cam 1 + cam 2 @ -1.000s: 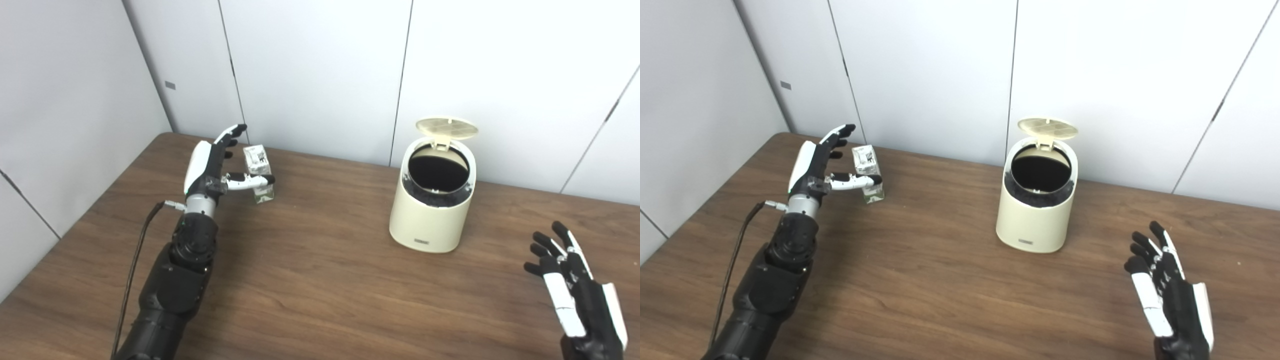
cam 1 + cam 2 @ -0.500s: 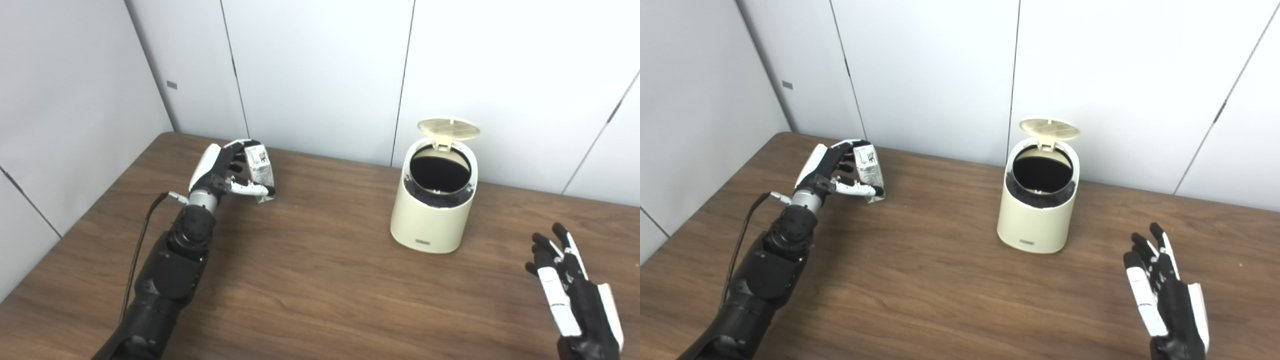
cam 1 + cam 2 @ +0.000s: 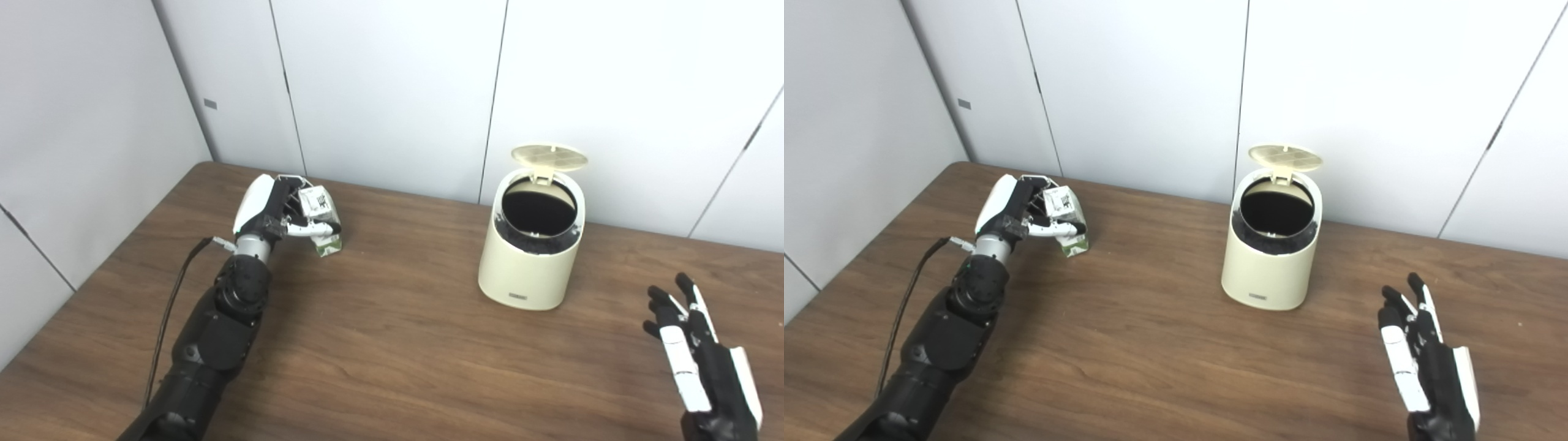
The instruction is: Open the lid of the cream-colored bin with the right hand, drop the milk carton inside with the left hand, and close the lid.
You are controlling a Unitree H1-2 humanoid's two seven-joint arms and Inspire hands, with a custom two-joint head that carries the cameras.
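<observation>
Left hand [image 3: 269,211] is wrapped around the milk carton [image 3: 320,219] near the desk's [image 3: 392,343] far-left corner. Carton leans, top toward the hand, green base corner at or just off the desk; long axis roughly upright but tilted. Bin [image 3: 531,251] sits toward the far edge, lid [image 3: 549,157] up. Right hand [image 3: 698,361] is empty with fingers spread, near the right edge. Risks: the tilted carton could twist out of the grasp in transit, or clip the bin's rim or raised lid.

brown wooden table [image 3: 380,343], cream bin [image 3: 530,263] (lid up), milk carton [image 3: 321,217]
</observation>
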